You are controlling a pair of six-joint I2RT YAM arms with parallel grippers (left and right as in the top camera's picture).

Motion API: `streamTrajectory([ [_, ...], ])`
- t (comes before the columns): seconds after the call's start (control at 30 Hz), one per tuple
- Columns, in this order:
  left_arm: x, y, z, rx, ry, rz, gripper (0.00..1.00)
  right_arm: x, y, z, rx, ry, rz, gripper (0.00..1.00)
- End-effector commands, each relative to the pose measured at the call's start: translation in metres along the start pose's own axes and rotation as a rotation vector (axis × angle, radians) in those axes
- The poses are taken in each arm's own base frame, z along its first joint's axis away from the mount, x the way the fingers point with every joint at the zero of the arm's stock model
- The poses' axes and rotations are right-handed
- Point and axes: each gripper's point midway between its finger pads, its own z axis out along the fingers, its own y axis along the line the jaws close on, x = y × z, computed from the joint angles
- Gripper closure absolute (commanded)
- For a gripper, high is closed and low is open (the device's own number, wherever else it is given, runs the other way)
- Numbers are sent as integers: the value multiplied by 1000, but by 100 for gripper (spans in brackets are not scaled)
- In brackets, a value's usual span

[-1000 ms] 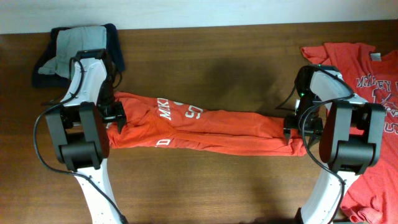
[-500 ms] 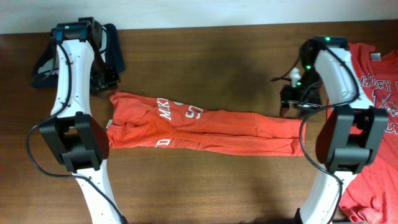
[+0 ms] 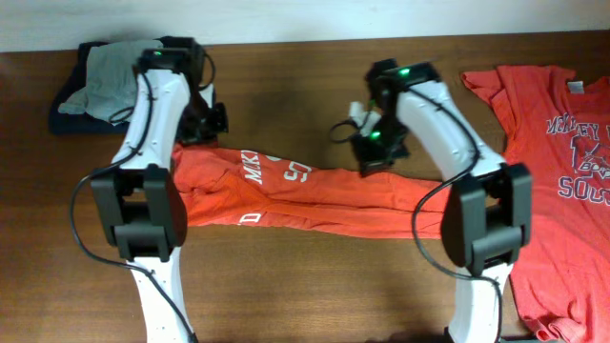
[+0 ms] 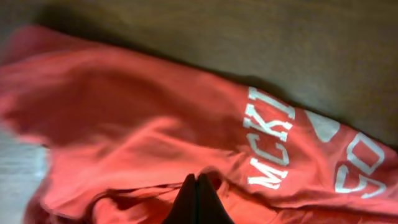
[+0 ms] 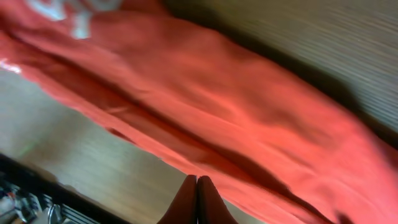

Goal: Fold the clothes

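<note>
We log the orange T-shirt [image 3: 315, 195] as a long folded strip in the middle of the worktop [image 3: 286, 295]. Left jaws and right jaws are both pressed closed, empty, at its far edge. Risk: descending closed, they only shove cloth, bunching the fold; uneven pinches would skew the next fold. Second shirt [image 3: 562, 143] lies at right.
</note>
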Motion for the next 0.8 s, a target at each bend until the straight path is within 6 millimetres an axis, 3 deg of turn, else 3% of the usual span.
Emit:
streamTrajectory([
  [0.0, 9, -7, 8, 13, 21, 29, 99, -5, 30, 3, -10, -23, -34, 96],
  [0.33, 17, -3, 25, 1, 53, 28, 99, -14, 74, 40, -4, -23, -149, 96],
  [0.57, 15, -1, 30, -12, 45, 28, 100, -20, 71, 66, -4, -53, -171, 96],
  [0.77, 11, -2, 30, -8, 28, 30, 99, -7, 75, 94, -90, -22, -169, 96],
])
